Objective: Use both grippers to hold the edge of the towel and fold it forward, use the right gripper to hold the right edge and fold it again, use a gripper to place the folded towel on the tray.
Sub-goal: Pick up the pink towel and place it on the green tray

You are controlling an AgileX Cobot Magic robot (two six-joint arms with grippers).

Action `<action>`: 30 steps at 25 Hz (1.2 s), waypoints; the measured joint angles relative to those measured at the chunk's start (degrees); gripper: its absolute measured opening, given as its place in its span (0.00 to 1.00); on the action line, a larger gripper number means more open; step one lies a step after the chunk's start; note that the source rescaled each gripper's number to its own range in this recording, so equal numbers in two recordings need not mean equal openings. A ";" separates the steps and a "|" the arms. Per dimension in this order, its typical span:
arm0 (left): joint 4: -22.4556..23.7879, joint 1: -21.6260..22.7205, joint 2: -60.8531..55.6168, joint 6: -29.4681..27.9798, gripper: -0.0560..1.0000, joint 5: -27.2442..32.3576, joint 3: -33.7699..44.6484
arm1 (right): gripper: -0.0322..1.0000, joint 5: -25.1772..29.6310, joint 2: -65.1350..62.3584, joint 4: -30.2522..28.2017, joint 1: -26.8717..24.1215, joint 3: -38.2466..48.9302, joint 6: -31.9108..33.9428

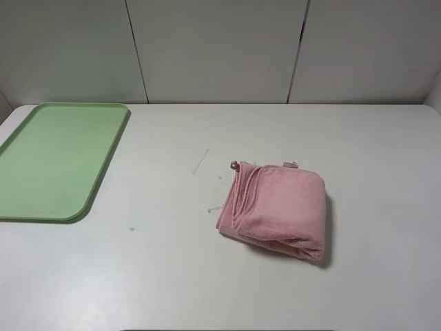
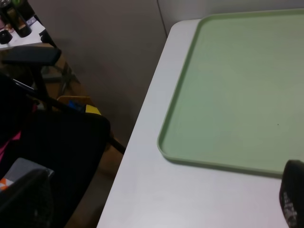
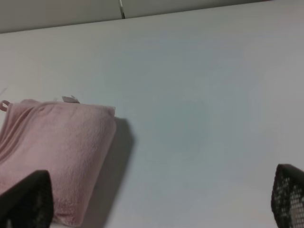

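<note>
The pink towel [image 1: 275,207] lies folded in a thick bundle on the white table, right of the middle, with a small tag at its far edge. It also shows in the right wrist view [image 3: 57,152]. The green tray [image 1: 55,158] sits at the far left with nothing on it; the left wrist view shows its corner [image 2: 237,95]. Neither arm shows in the exterior high view. My right gripper [image 3: 156,209] is open, its fingertips [image 3: 289,197] spread wide, set back from the towel. My left gripper [image 2: 156,209] is open near the tray's corner, holding nothing.
The table's left edge [image 2: 142,123] runs beside the tray, with a black chair [image 2: 52,142] and floor clutter beyond it. White wall panels [image 1: 220,48] stand behind the table. Small marks [image 1: 200,162] dot the tabletop between tray and towel.
</note>
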 joint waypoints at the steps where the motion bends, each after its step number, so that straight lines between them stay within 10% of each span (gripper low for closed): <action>1: -0.34 0.00 0.00 0.00 0.96 0.00 0.00 | 1.00 0.00 0.00 0.00 0.00 0.00 0.00; 14: -14.51 0.00 2.88 0.00 0.96 0.73 -1.87 | 1.00 0.00 0.00 0.00 0.00 0.00 0.00; 30: -30.92 -6.14 53.02 2.28 0.96 3.39 -21.16 | 1.00 0.00 0.00 0.00 0.00 0.00 0.00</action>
